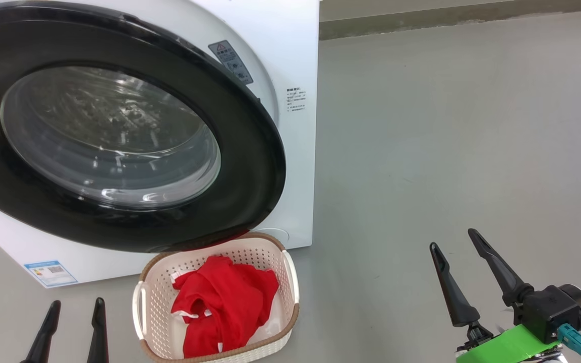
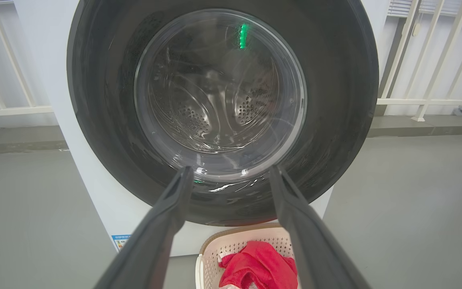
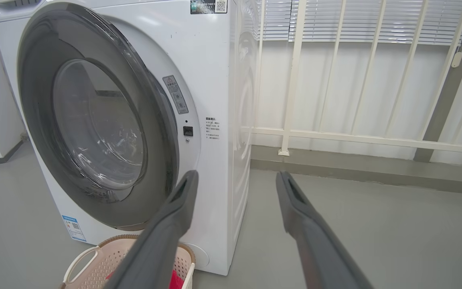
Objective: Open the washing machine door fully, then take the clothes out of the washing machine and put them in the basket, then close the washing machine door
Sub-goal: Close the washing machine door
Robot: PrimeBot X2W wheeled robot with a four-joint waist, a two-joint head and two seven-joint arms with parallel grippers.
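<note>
One washing machine (image 1: 290,60) stands on the grey floor, and its one washing machine door (image 1: 250,166) stands partly open, away from the front; the door is not latched. One basket (image 1: 157,302) sits on the floor just before the machine's lower front edge, its far rim tucked under the door's black rim. The clothes (image 1: 225,302), a single red garment, lie inside it. There are two grippers, both with fingers spread and holding nothing. The left gripper (image 1: 77,302) is cut off by the head view's bottom edge, and the right gripper (image 1: 452,239) hangs well apart from the basket. The drum shows only dimly through the glass
</note>
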